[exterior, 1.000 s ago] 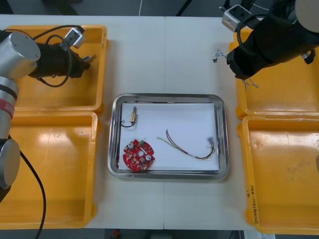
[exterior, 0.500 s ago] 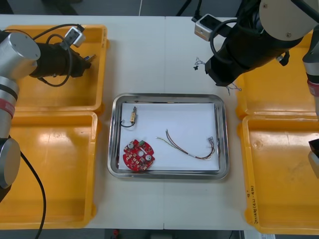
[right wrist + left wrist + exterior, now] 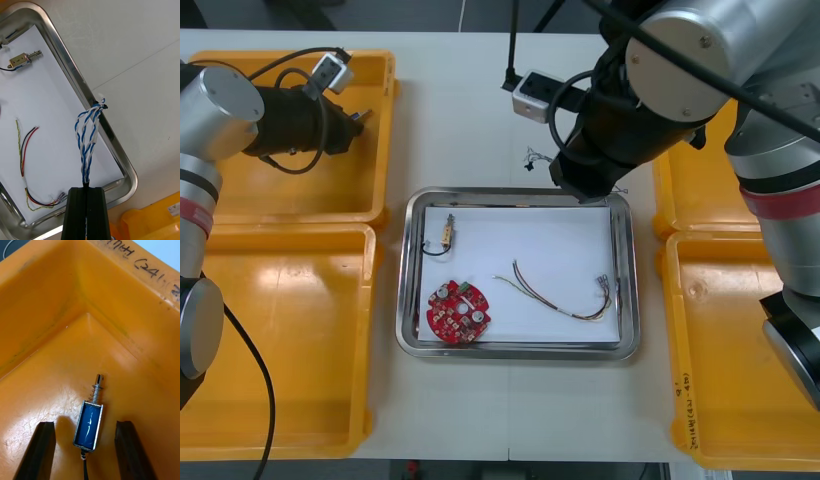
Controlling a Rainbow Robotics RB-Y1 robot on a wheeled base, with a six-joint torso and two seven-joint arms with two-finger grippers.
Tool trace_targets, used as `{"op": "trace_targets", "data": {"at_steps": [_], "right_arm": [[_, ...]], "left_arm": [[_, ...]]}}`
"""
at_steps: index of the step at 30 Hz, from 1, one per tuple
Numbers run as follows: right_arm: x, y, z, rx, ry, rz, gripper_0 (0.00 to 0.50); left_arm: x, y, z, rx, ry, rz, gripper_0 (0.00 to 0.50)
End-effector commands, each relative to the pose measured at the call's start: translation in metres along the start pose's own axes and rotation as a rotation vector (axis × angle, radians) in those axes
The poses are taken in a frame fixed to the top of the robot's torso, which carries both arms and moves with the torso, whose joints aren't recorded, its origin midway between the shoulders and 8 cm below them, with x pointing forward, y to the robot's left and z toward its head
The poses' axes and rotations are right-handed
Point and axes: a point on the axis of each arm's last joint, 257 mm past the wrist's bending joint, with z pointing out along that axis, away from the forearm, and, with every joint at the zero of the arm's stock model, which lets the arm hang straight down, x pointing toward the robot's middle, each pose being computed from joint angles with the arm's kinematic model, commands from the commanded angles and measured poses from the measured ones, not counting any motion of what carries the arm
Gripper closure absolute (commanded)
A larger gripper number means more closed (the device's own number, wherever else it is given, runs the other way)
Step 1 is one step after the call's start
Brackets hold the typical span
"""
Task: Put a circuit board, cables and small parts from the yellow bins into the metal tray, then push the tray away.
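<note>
My right tool [image 3: 86,212] pinches twisted blue and white cable [image 3: 87,142] over metal tray [image 3: 630,300] far rim, not yet lined up for drop inside. Left tool [image 3: 85,423] spread astride small metal part [image 3: 89,416], grab-ready imo.

Twisted blue and white cable [image 3: 86,165]: its middle hides between fingers of the right hand [image 3: 86,191].
Small metal part [image 3: 89,423]: its black wire runs off the picture's edge.
Metal tray [image 3: 408,270]: far rim partly covered.

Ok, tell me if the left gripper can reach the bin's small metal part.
Probably yes: the left gripper is open astride the small metal part in the yellow bin, nothing between.
</note>
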Motion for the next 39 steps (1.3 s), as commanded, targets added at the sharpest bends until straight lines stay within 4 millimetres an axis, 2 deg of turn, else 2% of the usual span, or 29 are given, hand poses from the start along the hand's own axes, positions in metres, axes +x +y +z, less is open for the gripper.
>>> {"op": "trace_targets", "data": {"at_steps": [1,7,14,21,27,32,39], "right_arm": [[-0.014,0.022,0.001,0.034,-0.01,-0.135,0.5],[0.006,0.03,0.017,0.039,0.033,-0.245,0.5],[0.039,0.035,0.042,0.064,0.133,-0.369,0.5],[0.046,0.039,0.065,0.057,0.123,-0.43,0.5],[0.045,0.043,0.086,0.069,0.134,-0.459,0.5],[0.05,0.04,0.114,0.06,0.131,-0.443,0.5],[0.057,0.038,0.128,0.051,0.14,-0.427,0.5]], "left_arm": [[-0.038,0.001,0.001,-0.006,-0.065,0.003,0.498],[-0.03,0.002,0.005,-0.012,-0.07,-0.023,0.5],[-0.029,0.009,0.0,-0.017,-0.068,-0.023,0.5],[-0.031,0.023,-0.016,0.0,-0.065,-0.019,0.5],[-0.041,0.039,-0.039,0.011,-0.062,0.024,0.5],[-0.042,0.048,-0.053,0.019,-0.049,0.022,0.5],[-0.041,0.056,-0.067,0.029,-0.031,0.019,0.497]]}}
